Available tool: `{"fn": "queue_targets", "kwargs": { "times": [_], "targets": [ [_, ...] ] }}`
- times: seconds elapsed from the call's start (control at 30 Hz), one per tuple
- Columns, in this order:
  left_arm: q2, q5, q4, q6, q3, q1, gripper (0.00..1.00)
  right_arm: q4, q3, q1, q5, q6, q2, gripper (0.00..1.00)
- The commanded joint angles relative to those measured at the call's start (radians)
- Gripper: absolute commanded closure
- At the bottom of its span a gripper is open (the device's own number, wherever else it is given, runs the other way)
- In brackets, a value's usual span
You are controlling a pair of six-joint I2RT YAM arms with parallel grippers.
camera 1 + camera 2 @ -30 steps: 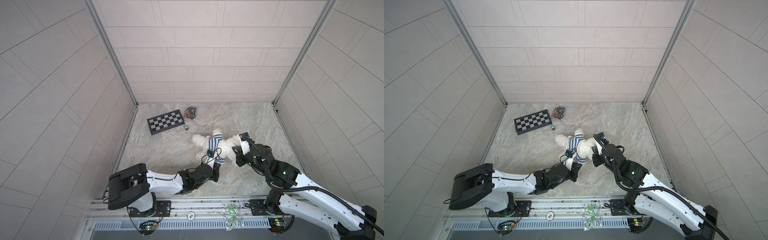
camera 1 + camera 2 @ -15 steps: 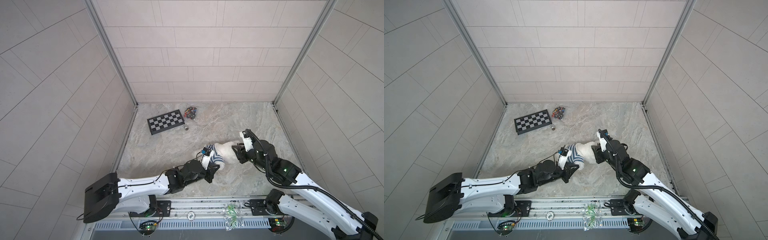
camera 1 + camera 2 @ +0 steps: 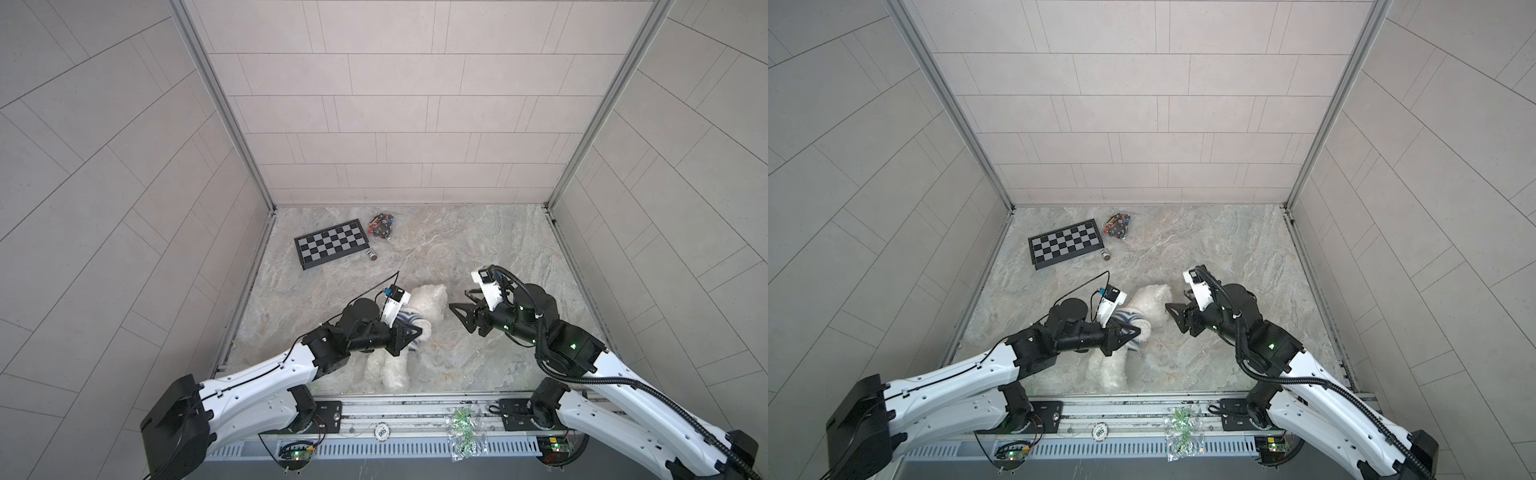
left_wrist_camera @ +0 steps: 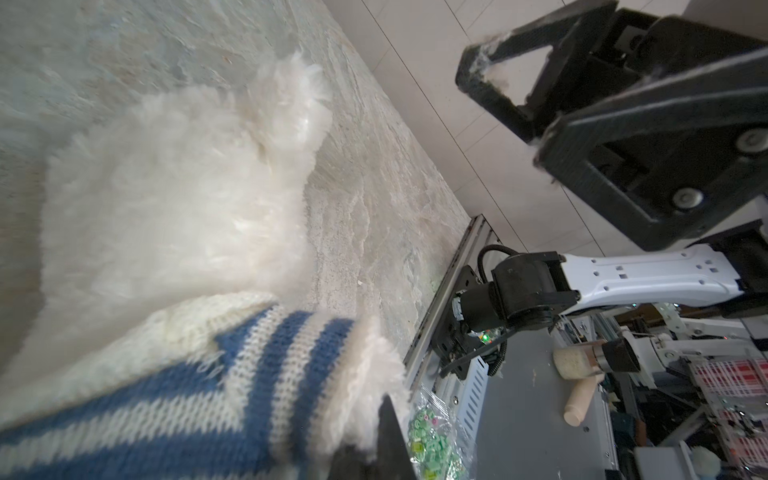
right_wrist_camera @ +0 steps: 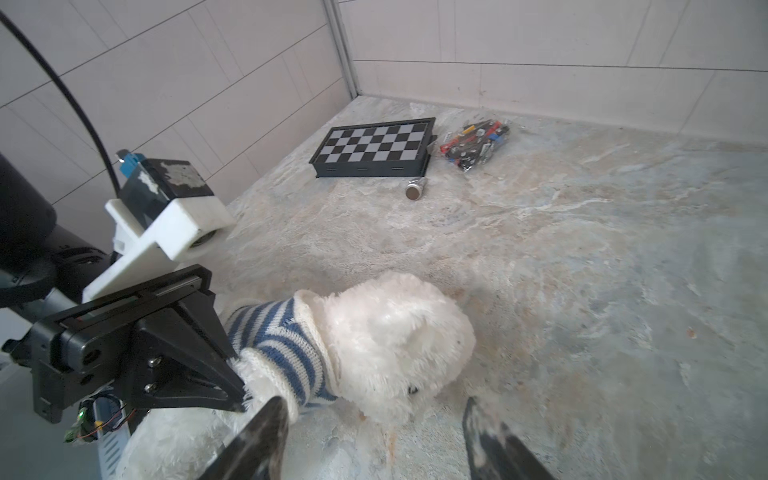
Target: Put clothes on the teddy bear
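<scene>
on the near side of the desk point(image 3: 478, 257), the teddy bear point(image 3: 428, 301) lies head far, legs near, in its striped shirt point(image 3: 409, 325). the left pincer point(image 3: 417, 331) is clamped on its sleeved arm; the right pincer point(image 3: 458, 300), jaws apart, hangs just right of the head.

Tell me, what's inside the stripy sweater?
The teddy bear is inside the blue-and-white striped sweater. Its head, a paw and legs stick out; its tummy is covered.

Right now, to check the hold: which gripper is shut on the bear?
The left gripper, shut on the sleeved arm of the teddy bear; the right gripper stands open.
</scene>
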Motion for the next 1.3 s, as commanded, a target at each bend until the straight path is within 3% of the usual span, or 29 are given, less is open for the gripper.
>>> {"fn": "queue_targets", "kwargs": {
  "times": [0.0, 0.17, 0.37, 0.73, 1.1, 1.2, 1.27],
  "targets": [
    [-0.011, 0.104, 0.028, 0.02, 0.023, 0.006, 1.0, 0.088, -0.019, 0.023, -0.079, -0.034, -0.007, 0.3],
    [-0.041, 0.142, 0.006, 0.033, 0.045, 0.009, 1.0, 0.151, -0.074, 0.086, -0.151, -0.106, -0.036, 0.31],
    [-0.065, 0.174, -0.088, 0.068, 0.087, 0.025, 1.0, 0.175, -0.127, 0.189, -0.146, -0.235, -0.075, 0.32],
    [-0.052, 0.238, -0.026, -0.002, 0.101, 0.04, 1.0, 0.196, -0.17, 0.483, 0.21, -0.486, -0.067, 0.42],
    [-0.025, 0.268, 0.005, -0.052, 0.117, 0.039, 1.0, 0.249, -0.165, 0.534, 0.432, -0.589, 0.014, 0.5],
    [-0.014, 0.273, 0.02, -0.068, 0.119, 0.039, 1.0, 0.266, -0.161, 0.543, 0.453, -0.6, 0.025, 0.59],
    [-0.012, 0.267, 0.02, -0.069, 0.117, 0.04, 1.0, 0.273, -0.161, 0.546, 0.463, -0.602, 0.026, 0.7]
  ]
}}
